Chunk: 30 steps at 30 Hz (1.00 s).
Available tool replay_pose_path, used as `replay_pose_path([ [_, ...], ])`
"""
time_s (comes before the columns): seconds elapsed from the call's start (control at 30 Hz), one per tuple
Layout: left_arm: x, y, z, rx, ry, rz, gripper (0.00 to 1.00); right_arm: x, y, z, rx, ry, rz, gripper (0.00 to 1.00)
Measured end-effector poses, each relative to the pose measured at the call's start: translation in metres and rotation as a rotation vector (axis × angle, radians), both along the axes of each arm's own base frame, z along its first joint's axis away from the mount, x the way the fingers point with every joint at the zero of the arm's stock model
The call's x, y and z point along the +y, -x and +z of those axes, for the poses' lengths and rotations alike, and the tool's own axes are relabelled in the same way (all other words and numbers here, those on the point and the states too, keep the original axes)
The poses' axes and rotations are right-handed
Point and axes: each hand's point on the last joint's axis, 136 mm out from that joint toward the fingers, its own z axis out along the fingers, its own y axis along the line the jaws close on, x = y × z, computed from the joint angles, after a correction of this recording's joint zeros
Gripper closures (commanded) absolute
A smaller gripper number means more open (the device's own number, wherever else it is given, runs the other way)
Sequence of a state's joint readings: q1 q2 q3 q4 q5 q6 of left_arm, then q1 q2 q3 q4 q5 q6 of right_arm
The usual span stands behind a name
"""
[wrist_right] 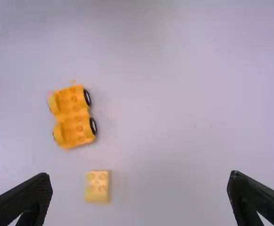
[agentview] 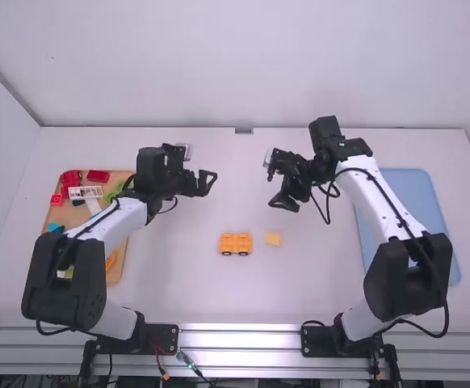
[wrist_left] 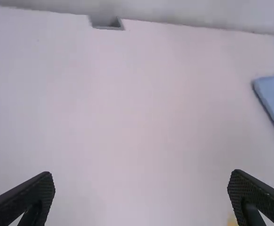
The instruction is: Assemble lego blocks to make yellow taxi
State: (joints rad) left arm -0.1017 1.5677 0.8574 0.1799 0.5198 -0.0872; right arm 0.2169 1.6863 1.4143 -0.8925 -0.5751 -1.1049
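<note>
While my right gripper (wrist_right: pixel 139 175) stands empty, fingers wide apart, the small pale-yellow studded plastic block (wrist_right: pixel 97 186) looks like my next pick.

It lies studs-up on the white tabletop (wrist_right: pixel 184 117), near those fingers; the orange-yellow plastic base with black wheels (wrist_right: pixel 73 115) is just beside it, a bit farther from them. Well apart from both is my left gripper (wrist_left: pixel 141 175), also empty and spread wide. I expect the block to be light, stiff and slick, hard to crush but apt to skid if one finger touches first. I'd close on its two longer side walls, leaving studs and underside free for pressing. The base might roll, so I'd steady it by its body, clear of the wheels.
</note>
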Motion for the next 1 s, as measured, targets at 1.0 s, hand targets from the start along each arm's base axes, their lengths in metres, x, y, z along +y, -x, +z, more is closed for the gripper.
replay_pose_path([
  [1.0,-0.059,0.123,-0.033,-0.556,-0.127,-0.902,0.01,-0.001,0.053,-0.134,-0.082,-0.275,0.007,0.01],
])
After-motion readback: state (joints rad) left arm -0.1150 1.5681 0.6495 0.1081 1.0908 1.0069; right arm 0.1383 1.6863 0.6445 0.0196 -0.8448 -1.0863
